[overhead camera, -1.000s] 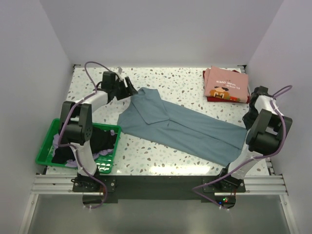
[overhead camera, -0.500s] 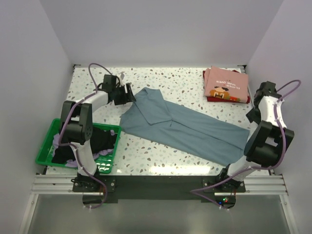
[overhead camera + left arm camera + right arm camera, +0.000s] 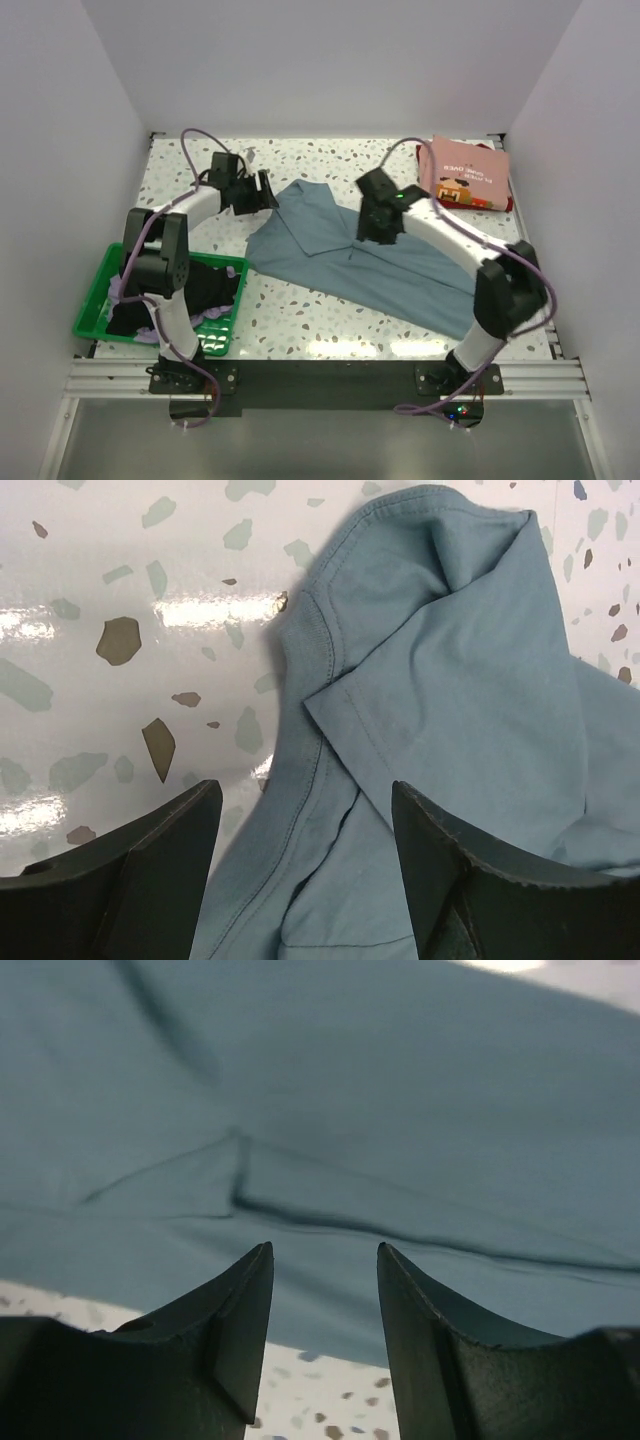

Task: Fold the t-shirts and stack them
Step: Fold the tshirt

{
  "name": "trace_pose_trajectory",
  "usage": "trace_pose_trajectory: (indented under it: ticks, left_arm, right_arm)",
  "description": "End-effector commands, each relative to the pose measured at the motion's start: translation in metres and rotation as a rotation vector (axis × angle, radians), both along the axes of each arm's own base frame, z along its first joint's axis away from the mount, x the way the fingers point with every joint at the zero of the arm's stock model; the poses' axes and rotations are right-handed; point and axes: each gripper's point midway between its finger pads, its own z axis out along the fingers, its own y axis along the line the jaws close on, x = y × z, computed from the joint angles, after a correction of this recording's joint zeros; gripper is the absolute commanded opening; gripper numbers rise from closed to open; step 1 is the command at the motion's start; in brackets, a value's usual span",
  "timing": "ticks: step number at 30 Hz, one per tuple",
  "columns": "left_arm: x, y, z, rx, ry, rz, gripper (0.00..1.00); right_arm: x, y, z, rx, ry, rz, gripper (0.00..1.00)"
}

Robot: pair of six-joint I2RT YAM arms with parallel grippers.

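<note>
Left pincer (image 3: 305,802), parted and empty, over grey-blue t-shirt (image 3: 400,275) collar; right pincer (image 3: 324,1255), parted and empty, above its middle.

My left arm (image 3: 185,212) reaches forward from its base, bent at the elbow, and the left gripper (image 3: 262,192) at its end points to the right, held low. Its fingers (image 3: 150,860) stand wide apart. My right arm (image 3: 450,238) stretches far forward and leftward across the middle, wrist tipped down. The right gripper (image 3: 322,1260) hangs low with its fingers (image 3: 230,1310) parted a little.
</note>
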Motion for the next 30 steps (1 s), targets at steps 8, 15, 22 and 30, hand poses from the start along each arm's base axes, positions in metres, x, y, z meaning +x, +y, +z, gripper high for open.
trace_pose_trajectory:
  ticks: [8,15,22,30]
  left_arm:
    - [-0.007,0.016,0.041,-0.022,-0.111,0.021,0.75]
    - [-0.019,0.016,0.036,-0.042,-0.094,-0.001,0.75]
    - [-0.010,0.015,0.043,-0.056,-0.127,0.008,0.75]
    - [-0.008,0.016,0.045,-0.041,-0.130,-0.003,0.75]
  right_arm:
    - [-0.011,0.207,-0.027,0.091,0.010,0.367,0.46]
    - [0.018,0.212,-0.039,-0.003,-0.059,0.331,0.43]
    - [0.020,0.202,-0.057,-0.075,-0.044,0.343,0.41]
    - [0.014,0.196,-0.085,-0.105,0.014,0.363,0.36]
